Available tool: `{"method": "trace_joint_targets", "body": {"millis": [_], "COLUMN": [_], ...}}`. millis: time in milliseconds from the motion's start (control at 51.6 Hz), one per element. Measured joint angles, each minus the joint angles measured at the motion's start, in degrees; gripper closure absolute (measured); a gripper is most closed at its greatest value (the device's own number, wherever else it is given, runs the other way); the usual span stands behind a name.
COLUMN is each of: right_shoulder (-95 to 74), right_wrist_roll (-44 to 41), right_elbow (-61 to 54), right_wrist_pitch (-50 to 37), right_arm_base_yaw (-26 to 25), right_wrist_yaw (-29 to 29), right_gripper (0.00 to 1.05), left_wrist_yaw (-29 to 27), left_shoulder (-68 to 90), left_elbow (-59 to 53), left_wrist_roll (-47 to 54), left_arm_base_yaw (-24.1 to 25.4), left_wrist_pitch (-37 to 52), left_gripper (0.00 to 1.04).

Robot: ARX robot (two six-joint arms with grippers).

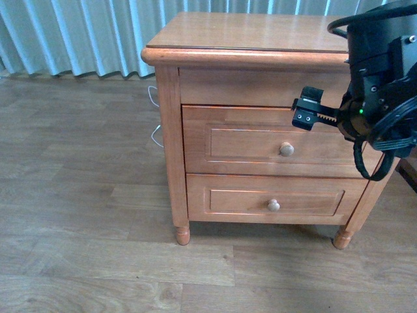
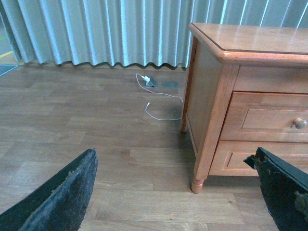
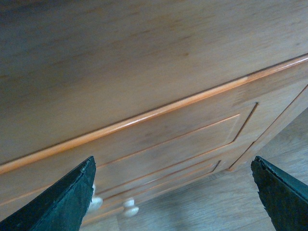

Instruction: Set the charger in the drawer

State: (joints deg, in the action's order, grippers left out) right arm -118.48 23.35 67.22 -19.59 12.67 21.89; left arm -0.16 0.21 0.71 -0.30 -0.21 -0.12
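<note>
Both of my right fingers [image 3: 57, 202] are spread wide apart with nothing between them, framing the wooden face of the nightstand [image 1: 254, 117] at close range in the right wrist view. Between them I see the upper drawer [image 3: 159, 144] panel blurred and tilted, with its round pale knob [image 3: 94, 204] near one finger and the lower drawer's knob [image 3: 130, 208] just beside it. From the front view my right gripper [image 1: 306, 112] sits right at the top edge of the drawer [image 1: 273, 142], above and a little to the side of its knob [image 1: 286, 149]; I cannot tell whether it touches the wood. That drawer is shut flush with the frame, as is the lower drawer [image 1: 267, 199] beneath it. My left fingers [image 2: 62, 197] also stand wide apart and empty, hanging low over the wood floor [image 2: 96, 125] to the side of the nightstand, well away from it. Past them, by the curtain [image 2: 106, 31], a thin white cable [image 2: 161, 103] curls across the floor from a small white block [image 2: 150, 81]. I cannot find the charger as a white cube with a black cable in any view; the tabletop shown in front is bare wood.
</note>
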Motion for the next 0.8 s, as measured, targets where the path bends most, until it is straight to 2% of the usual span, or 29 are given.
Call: {"method": "trace_joint_targets", "body": {"millis": [407,601,795], "right_shoulder": [24.52,40.54,60.04], "right_wrist_roll": [-3.85,-6.08,-7.76], "right_elbow": [-18.27,-25.40,-31.54], "right_wrist_pitch": [2.34,7.52,17.44], "right_arm_base_yaw": [-1.92,-3.54,-6.49], "right_wrist_yaw": [-12.52,-18.36,-25.09], "right_gripper": [0.08,0.08,0.08], "left_wrist_yaw": [0.00,0.00,-0.02], "left_shoulder": [0.00,0.00,0.00], "left_elbow": [0.00,0.00,0.00], "left_wrist_roll": [0.02,0.00,0.00], "left_arm_base_yaw": [0.00,0.00,0.00], "left_wrist_pitch": [0.00,0.00,0.00], "left_gripper": [0.06,0.06,0.06]}}
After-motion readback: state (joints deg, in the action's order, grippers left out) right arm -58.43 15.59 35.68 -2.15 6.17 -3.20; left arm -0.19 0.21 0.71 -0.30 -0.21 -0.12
